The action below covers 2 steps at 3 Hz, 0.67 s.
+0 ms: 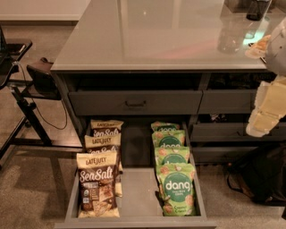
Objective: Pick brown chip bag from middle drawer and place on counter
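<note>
The middle drawer (136, 197) is pulled open below the counter (152, 36). Three brown chip bags stand in a row along its left side: the front one (97, 185) reads "Sea Salt", and two more (103, 144) (106, 127) stand behind it. My gripper (267, 109) is the cream-coloured part hanging at the right edge of the view. It is beside the cabinet's right drawers, well above and to the right of the open drawer, and holds nothing that I can see.
Several green "dang" bags (176, 188) line the drawer's right side. A closed drawer front with a dark handle (135, 103) sits above the open drawer. A clear container (232, 33) and a dark object (257, 9) stand on the counter's far right. A black stand (27, 85) is at left and a dark bag (263, 174) lies on the floor at right.
</note>
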Available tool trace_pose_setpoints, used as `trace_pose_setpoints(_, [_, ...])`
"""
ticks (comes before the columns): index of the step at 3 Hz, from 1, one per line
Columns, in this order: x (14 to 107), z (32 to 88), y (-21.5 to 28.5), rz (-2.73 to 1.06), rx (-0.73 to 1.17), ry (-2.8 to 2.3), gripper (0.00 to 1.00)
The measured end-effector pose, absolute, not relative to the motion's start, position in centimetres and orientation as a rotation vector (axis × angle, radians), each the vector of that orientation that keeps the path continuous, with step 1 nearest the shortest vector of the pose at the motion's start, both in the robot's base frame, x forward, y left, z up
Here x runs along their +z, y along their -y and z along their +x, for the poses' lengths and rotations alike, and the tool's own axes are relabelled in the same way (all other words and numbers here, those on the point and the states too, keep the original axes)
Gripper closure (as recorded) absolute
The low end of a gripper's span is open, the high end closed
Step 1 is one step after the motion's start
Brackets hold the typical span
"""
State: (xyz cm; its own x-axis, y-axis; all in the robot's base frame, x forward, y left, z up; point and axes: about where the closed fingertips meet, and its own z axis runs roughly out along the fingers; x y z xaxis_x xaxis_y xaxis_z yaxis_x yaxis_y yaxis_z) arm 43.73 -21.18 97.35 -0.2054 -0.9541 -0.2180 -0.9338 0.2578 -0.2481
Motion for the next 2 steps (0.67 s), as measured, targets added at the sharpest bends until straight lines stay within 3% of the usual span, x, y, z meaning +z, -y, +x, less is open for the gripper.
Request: trace_pose_setpoints(2, [91.6, 42.0, 14.7, -1.858, 0.152, -2.018, 0.0])
